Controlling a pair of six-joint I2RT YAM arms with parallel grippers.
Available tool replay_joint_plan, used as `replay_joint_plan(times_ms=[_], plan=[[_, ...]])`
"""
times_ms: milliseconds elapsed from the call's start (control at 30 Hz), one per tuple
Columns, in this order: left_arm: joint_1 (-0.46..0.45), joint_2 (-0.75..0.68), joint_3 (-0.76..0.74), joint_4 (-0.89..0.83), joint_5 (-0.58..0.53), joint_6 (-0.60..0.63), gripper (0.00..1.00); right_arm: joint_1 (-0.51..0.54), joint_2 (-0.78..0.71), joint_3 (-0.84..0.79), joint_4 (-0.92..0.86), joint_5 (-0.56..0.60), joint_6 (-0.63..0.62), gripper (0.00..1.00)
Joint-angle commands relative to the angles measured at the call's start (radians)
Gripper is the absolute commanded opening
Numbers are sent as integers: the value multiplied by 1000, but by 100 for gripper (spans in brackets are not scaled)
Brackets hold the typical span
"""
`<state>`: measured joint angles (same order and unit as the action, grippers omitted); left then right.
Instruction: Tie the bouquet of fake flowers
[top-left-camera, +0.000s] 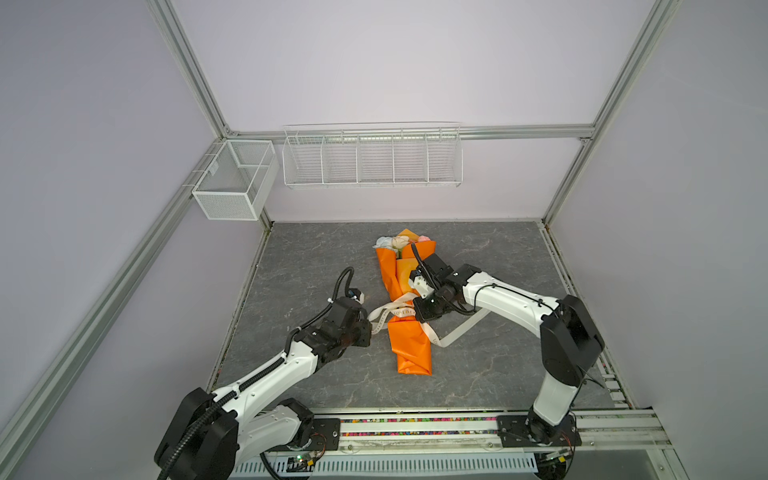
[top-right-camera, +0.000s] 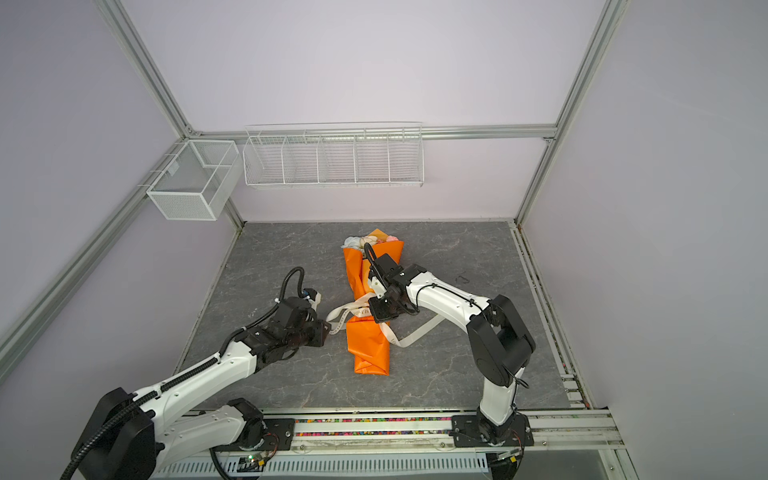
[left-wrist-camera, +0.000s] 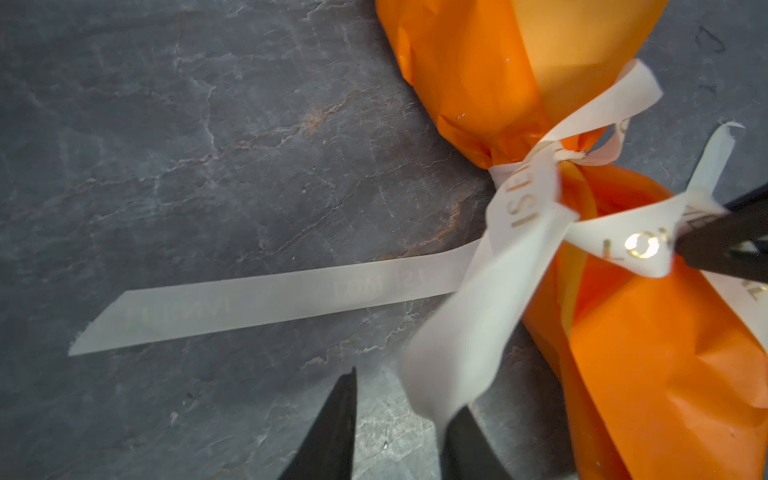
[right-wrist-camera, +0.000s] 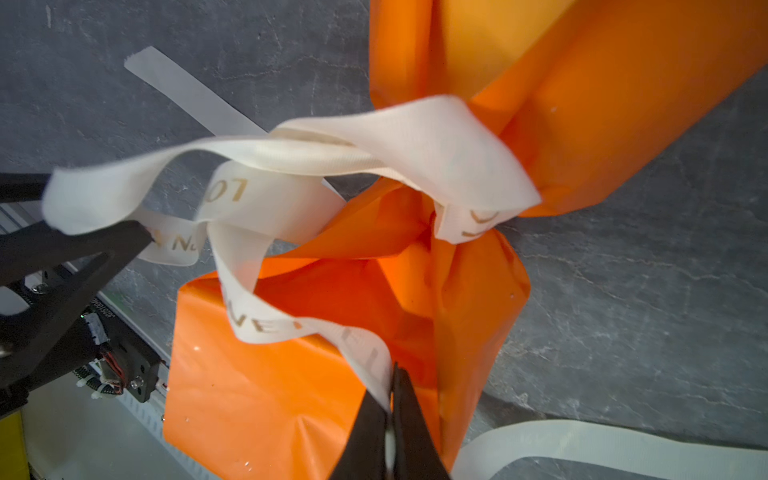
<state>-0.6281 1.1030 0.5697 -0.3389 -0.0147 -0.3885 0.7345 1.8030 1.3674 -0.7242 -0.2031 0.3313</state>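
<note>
The grey stone-look table (top-left-camera: 316, 257) bore the bouquet (top-left-camera: 409, 345), lying flat; a ribbon (top-left-camera: 460, 331) tail trailed beside it.

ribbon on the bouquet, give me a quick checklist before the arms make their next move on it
1. Wrap: the ribbon cinches the orange paper of the bouquet at its waist: ok.
2. Crossing: a knot has formed: ok. How tight it is: cannot tell.
3. Hold on the right: the right end effector is shut on a ribbon strand: ok.
4. Hold on the left: the left end effector has its jaws apart, with a ribbon loop lying at them unpinched: not ok.
5. Support: the bouquet lies flat on the table: ok.
6. Contents: roses show at the far end: ok.
</note>
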Motion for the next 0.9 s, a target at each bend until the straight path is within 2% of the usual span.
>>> replay_joint_plan(times_ms=[0,200,433,533,600,733,867], plan=[[5,-81,60,-73,5,-7,46,2,-2,7,-27,-18,16,11],[8,-215,101,-59,15,48,59,8,-19,-1,-27,-29,23,11],[23,-131,207,-115,37,80,62,11,-36,-14,-18,-34,28,12],[23,-110,209,-48,73,93,62,12,-43,-21,-18,-32,30,13],[23,-70,209,27,129,123,60,12,-53,-29,-17,-27,40,13],[24,97,270,133,240,211,55,11,-81,-57,16,-26,88,13],[26,262,364,155,324,289,49,11,-85,-77,63,-51,124,13]])
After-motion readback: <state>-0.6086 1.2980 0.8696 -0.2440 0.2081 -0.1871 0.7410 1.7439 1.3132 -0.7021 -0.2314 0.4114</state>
